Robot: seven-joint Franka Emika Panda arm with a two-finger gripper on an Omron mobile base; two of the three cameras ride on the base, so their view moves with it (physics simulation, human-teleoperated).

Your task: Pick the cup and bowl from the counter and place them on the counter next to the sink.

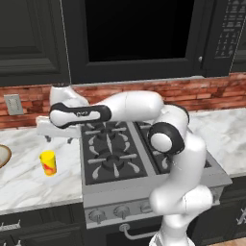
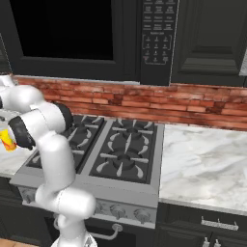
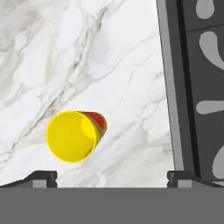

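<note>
The yellow cup (image 1: 48,162) with a red mark stands upright on the white marble counter (image 1: 24,187), left of the stove. In the hand view I look down into the cup (image 3: 76,135), which lies left of centre between my fingertips. My gripper (image 1: 58,139) hangs open above the counter, just behind and right of the cup, with nothing between its fingers (image 3: 41,177). The bowl (image 1: 2,154) shows only its tan rim at the far left edge. In the right base view the cup (image 2: 6,139) peeks out from behind the arm. The sink is out of view.
The black gas stove (image 1: 110,153) with its grates borders the cup's counter on the right; its edge (image 3: 175,87) runs down the hand view. A brick backsplash (image 1: 29,98) with a wall socket stands behind. More marble counter (image 2: 207,159) lies right of the stove.
</note>
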